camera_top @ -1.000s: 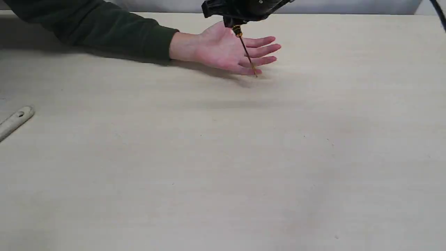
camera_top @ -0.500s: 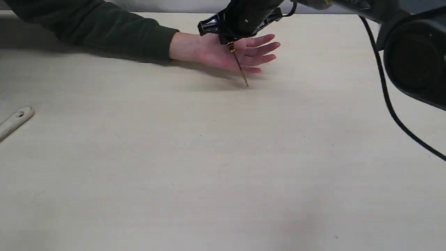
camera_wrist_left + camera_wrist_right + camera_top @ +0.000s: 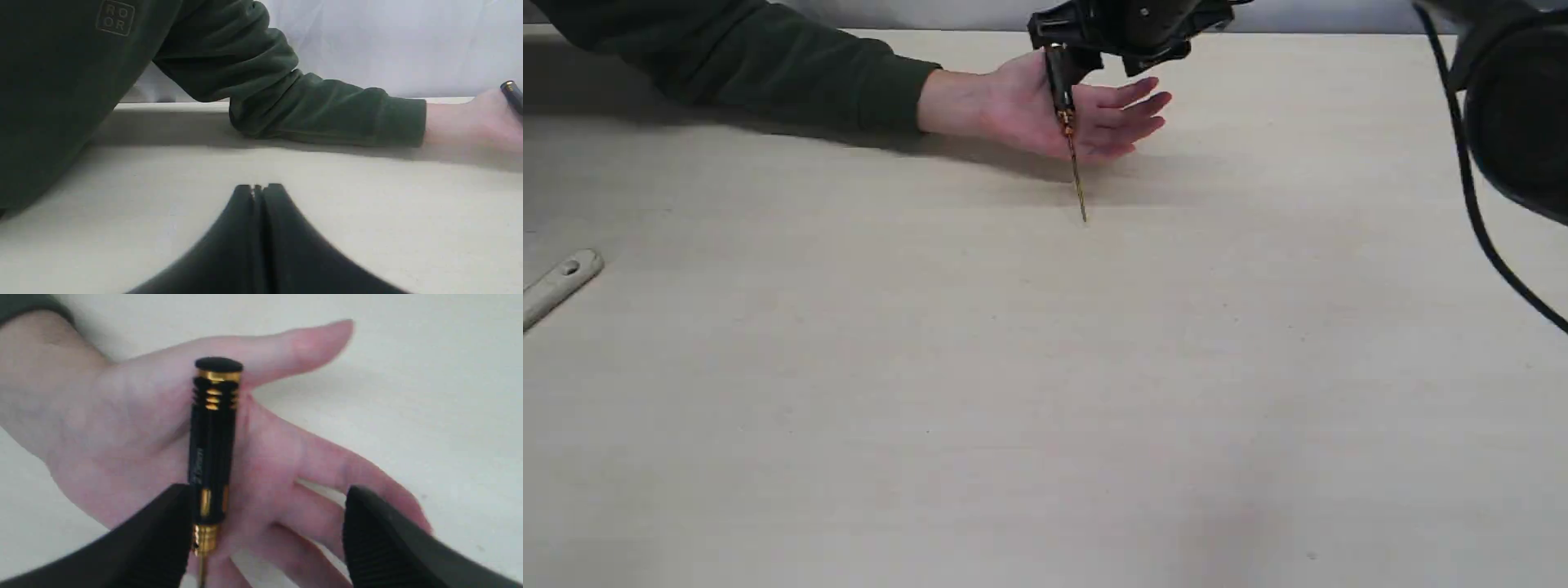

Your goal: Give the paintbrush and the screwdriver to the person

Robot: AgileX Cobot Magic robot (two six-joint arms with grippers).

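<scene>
Right jaws, unreadable from outside, gape beside the screwdriver [image 3: 210, 449] in wrist view; left jaws closed.

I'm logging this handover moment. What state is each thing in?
right gripper: open, fingers wide apart, one of them beside the screwdriver.
screwdriver: unclamped, over the person's hand; contact with it unclear.
person's hand: open, palm up.
left gripper: shut, empty.
paintbrush: lying on the table, far from the hand.
</scene>
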